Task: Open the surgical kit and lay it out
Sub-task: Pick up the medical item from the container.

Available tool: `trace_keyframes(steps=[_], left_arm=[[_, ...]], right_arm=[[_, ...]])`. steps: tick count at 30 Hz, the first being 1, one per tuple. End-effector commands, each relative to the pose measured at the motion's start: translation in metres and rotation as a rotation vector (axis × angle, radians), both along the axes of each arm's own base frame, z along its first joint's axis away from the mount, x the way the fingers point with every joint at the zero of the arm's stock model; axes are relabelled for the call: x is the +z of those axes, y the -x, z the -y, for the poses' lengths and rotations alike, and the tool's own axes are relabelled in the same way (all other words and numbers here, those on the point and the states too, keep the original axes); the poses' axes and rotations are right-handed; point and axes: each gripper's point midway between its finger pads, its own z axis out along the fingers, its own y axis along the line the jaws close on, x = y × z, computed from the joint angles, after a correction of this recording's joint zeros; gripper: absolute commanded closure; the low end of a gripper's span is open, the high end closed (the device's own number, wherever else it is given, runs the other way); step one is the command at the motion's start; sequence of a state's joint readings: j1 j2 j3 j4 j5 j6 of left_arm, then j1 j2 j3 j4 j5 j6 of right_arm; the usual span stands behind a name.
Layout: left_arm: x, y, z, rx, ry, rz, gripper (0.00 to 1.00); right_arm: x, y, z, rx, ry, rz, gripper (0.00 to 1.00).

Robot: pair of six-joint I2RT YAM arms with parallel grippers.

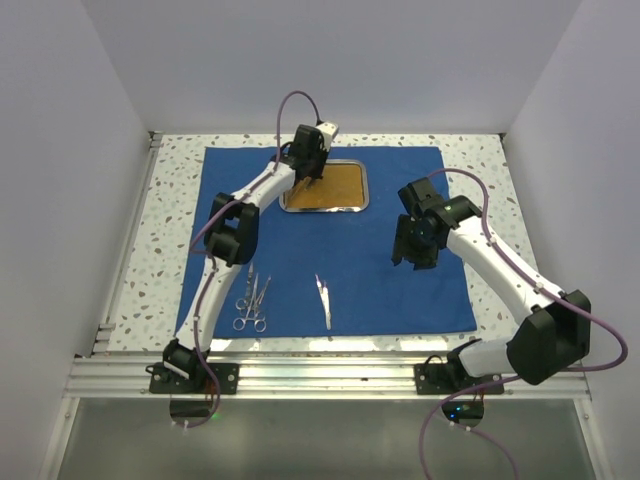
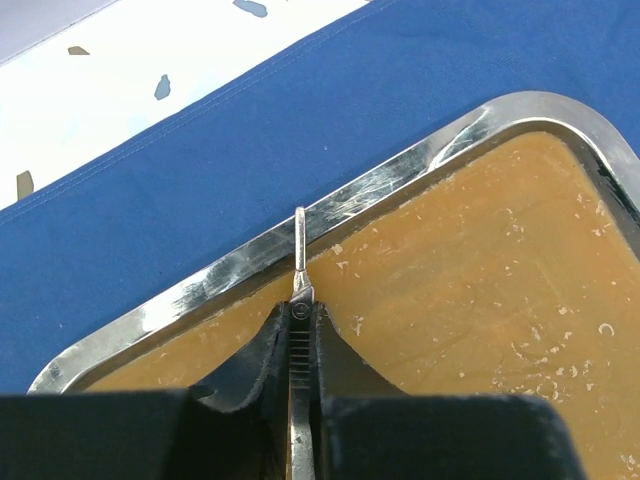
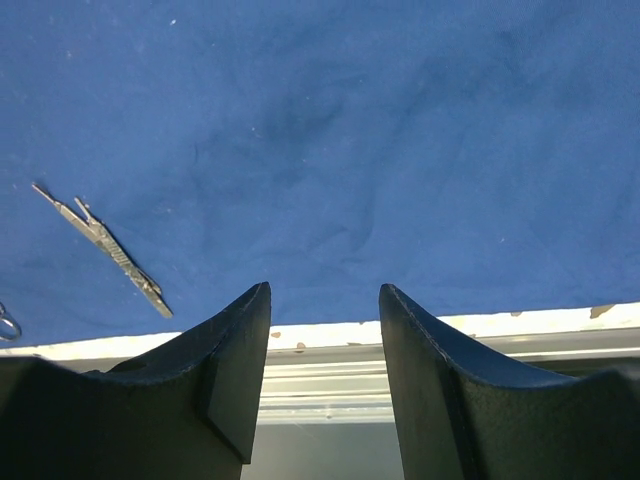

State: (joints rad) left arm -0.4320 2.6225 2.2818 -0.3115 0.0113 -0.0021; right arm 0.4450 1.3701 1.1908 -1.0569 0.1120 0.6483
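Your left arm (image 1: 262,185) and right arm (image 1: 497,262) — white links, chunky black joints — each trail a purple cable (image 1: 296,94); fingers (image 3: 230,370) are black, moulded, curved at the tips.

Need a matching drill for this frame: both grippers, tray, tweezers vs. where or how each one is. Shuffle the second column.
Column 1
1. left gripper
2. right gripper
3. steel tray
4. tweezers

Column 2
A. lying on the near part of the blue cloth, beside the scissors and forceps
B. open, empty, above bare cloth
C. closed on a slim silver tool at the tray's rim
D. on the cloth's far middle

Pairs: 1-C, 2-B, 3-D, 4-A
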Motion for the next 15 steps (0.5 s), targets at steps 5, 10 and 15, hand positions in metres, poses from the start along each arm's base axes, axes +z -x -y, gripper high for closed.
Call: trace_keyframes(steps=[5,10,15], left_arm=[[-0.039,0.015,-0.009,-0.020,-0.043,-0.095,1.00],[-0.002,0.005,-0.006,-0.008,-0.012,-0.028,1.00],[0.046,0.000,-0.006,0.044,0.050,0.027,1.00]], right_arm=[[0.011,-0.010,-0.008,-0.015,-0.039,0.045,0.49],[0.012,-0.010,-0.009,-0.016,-0.047,0.050,0.49],[0.014,-0.010,-0.011,-0.013,-0.062,0.060,0.49]])
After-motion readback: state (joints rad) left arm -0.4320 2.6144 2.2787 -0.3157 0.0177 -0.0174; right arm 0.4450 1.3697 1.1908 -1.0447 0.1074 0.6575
